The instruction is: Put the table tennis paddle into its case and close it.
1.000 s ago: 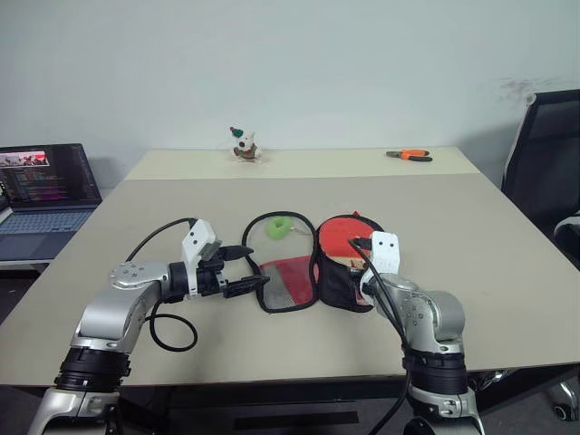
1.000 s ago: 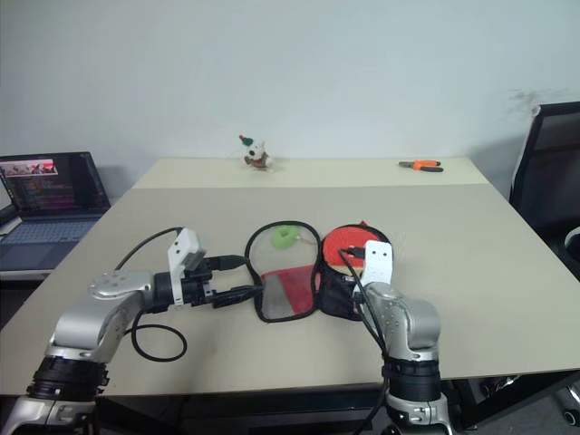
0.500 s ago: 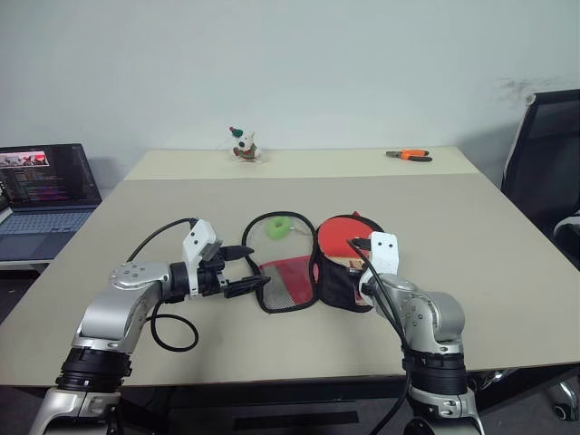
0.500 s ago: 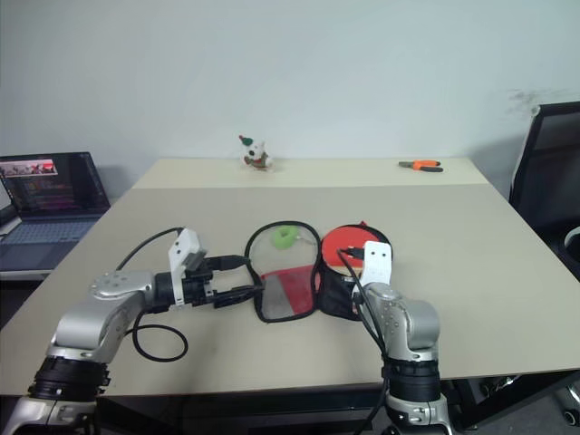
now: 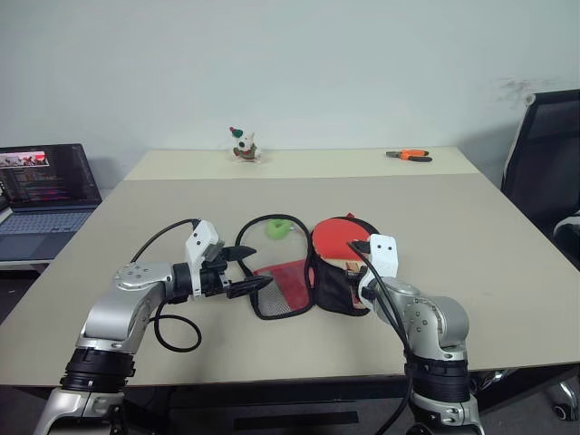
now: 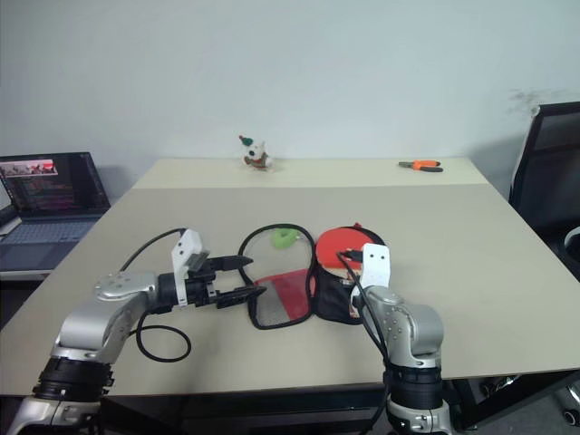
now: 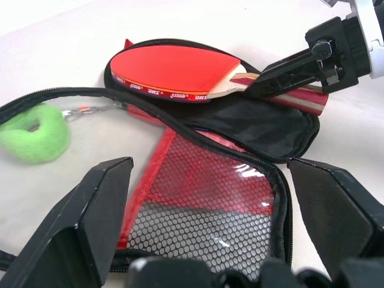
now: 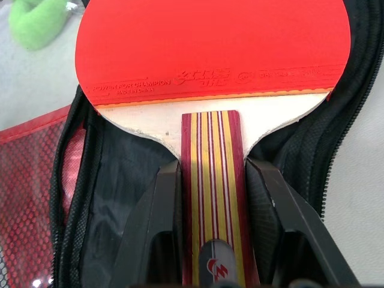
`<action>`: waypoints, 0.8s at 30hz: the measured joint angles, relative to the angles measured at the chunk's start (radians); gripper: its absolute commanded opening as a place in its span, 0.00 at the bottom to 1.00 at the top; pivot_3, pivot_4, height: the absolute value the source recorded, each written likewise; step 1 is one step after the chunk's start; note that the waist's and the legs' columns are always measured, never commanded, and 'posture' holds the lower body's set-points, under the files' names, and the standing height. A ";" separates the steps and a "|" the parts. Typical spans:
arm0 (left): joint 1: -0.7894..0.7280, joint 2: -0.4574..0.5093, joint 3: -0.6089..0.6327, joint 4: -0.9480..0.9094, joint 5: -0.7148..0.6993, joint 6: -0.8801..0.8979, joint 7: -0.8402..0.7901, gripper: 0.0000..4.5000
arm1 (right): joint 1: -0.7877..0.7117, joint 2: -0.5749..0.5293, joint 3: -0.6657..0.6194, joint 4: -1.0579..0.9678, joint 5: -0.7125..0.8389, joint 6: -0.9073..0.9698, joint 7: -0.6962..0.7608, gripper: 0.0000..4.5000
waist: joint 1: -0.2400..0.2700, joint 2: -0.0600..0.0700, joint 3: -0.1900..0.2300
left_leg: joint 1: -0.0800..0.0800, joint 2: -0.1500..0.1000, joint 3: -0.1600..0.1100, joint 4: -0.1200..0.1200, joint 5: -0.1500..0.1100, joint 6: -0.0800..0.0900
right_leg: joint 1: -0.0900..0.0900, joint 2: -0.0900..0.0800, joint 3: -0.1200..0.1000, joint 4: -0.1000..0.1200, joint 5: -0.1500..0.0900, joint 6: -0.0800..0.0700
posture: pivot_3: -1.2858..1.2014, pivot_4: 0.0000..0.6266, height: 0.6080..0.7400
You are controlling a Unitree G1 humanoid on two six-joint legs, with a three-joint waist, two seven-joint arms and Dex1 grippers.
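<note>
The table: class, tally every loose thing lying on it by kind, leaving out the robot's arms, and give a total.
Table tennis paddle: 1
Case, lying open: 1
Green ring, attached to the case: 1
Small toy figure: 1
Orange-handled pliers: 1
Total: 5

The laptop stands beside the table, so it is not counted.

I have the case (image 5: 313, 285) lying open near the middle of the tabletop (image 5: 471, 245), its mesh flap on the left and its other half on the right. The table tennis paddle (image 5: 337, 240) lies on that right half, head toward the far side, handle toward me. The ring (image 5: 277, 228) sits within the flap's outline, at its far end. Far off, a toy (image 5: 243, 144) stands left of centre and pliers (image 5: 410, 155) lie to the right. A laptop (image 5: 43, 186) stands off the tabletop's left edge.
</note>
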 measured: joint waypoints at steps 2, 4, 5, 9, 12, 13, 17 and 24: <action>-0.001 0.000 0.000 0.000 0.001 -0.002 0.000 1.00 | 0.000 0.000 0.009 0.001 -0.014 0.000 -0.001 0.33 | 0.000 0.000 0.000 | 0.000 0.000 0.000 0.000 0.000 0.000 | 0.000 0.000 0.000 0.000 0.000 0.000 | 0.52 0.24 1.00; -0.002 0.000 0.000 0.000 0.001 -0.003 0.000 1.00 | 0.001 0.000 0.017 0.003 -0.024 -0.002 -0.001 0.33 | 0.000 0.000 0.000 | 0.000 0.000 0.000 0.000 0.000 0.000 | 0.000 0.000 0.000 0.000 0.000 0.000 | 0.52 0.24 1.00; -0.002 -0.001 0.000 0.000 0.001 -0.004 0.000 1.00 | 0.002 0.000 0.023 0.008 -0.028 -0.008 0.000 0.33 | 0.000 0.000 0.000 | 0.000 0.000 0.000 0.000 0.000 0.000 | 0.000 0.000 0.000 0.000 0.000 0.000 | 0.52 0.24 1.00; -0.002 -0.001 0.000 0.000 0.002 -0.005 0.000 1.00 | 0.007 -0.001 0.053 0.053 -0.062 -0.052 0.004 0.33 | 0.000 0.000 0.000 | 0.000 0.000 0.000 0.000 0.000 0.000 | 0.000 0.000 0.000 0.000 0.000 0.000 | 0.52 0.24 1.00; -0.002 -0.002 0.000 0.000 0.003 -0.006 0.001 1.00 | 0.009 -0.001 0.076 0.093 -0.089 -0.094 0.005 0.33 | 0.000 0.000 0.000 | 0.000 0.000 0.000 0.001 0.000 0.000 | 0.000 0.000 0.000 0.000 0.000 0.000 | 0.52 0.24 1.00; -0.002 -0.002 0.000 0.000 0.004 -0.006 0.002 1.00 | 0.010 -0.001 0.081 0.102 -0.099 -0.105 0.006 0.33 | 0.000 0.000 0.000 | 0.000 0.000 0.000 0.001 0.000 0.000 | 0.000 0.000 0.000 0.001 0.000 0.000 | 0.52 0.24 1.00; -0.002 -0.007 0.000 0.000 0.004 -0.006 0.004 1.00 | 0.011 -0.002 0.091 0.127 -0.122 -0.140 0.006 0.33 | 0.000 -0.001 -0.001 | 0.001 0.000 0.000 0.001 0.000 0.000 | 0.001 0.000 0.000 0.002 0.000 0.000 | 0.52 0.24 1.00; 0.001 -0.007 0.000 0.000 0.004 -0.006 -0.004 1.00 | 0.018 -0.015 0.107 0.152 -0.155 -0.185 0.025 0.33 | 0.000 -0.002 -0.001 | 0.002 0.000 0.000 0.003 0.000 0.000 | 0.001 0.001 0.001 0.006 0.000 0.000 | 0.52 0.24 1.00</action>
